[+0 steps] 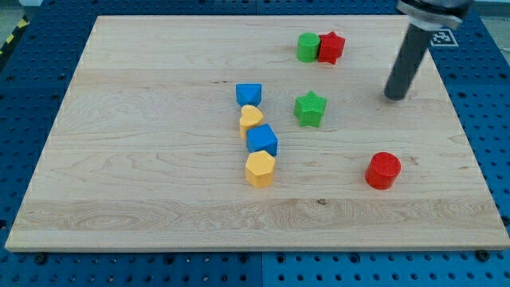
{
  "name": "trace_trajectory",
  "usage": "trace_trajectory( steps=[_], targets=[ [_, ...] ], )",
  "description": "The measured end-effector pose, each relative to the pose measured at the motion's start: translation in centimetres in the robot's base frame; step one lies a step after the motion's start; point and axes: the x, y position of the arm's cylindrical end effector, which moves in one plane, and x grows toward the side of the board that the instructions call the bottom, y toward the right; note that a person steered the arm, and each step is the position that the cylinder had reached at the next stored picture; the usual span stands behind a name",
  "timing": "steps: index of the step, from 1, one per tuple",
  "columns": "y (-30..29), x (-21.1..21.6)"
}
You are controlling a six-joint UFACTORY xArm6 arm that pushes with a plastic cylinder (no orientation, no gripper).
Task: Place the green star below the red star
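Pincer: none on this rig, so no released or clenched state to read; the arm ends in a dark rod, and my tip (394, 97) sits on the desk (159, 207) at the view's right, touching no block.

Nearest the view's bottom:
- yellow hexagon block (260, 169), just left of centre
- red cylinder (383, 170), off to the right, alone, well apart from the rest

Next row up:
- blue block (261, 140), roughly cube-shaped, touching the yellow hexagon's upper edge
- yellow heart-like block (251, 119) touching the blue one from above-left
- blue triangular block on top of that chain. All four form a slightly crooked column running top to bottom in the view.

Task block: green star (310, 108) sits just right of that column, near the two upper blocks but apart from them. It lies below the red star and slightly left of it, with bare wood between the two. My tip is to its right at about the same height in the view, clear gap between.

Farthest, near the view's top:
- green cylinder (307, 47) and red star (331, 47) side by side, touching, green on the left
- rod body rises from my tip toward the top right corner, where the arm's mount cuts out of frame.

Desk is a light wooden board on a blue perforated base (24, 96).
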Motion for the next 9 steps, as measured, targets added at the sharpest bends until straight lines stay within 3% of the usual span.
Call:
trace_trajectory(
  steps=[1,4,6,7,9],
  targets=[
    [-1.3,2.8],
    [-13.0,7.1],
    [-17.4,-2.1],
    [-16.8,-3.8],
    [-16.5,2.9]
  ],
)
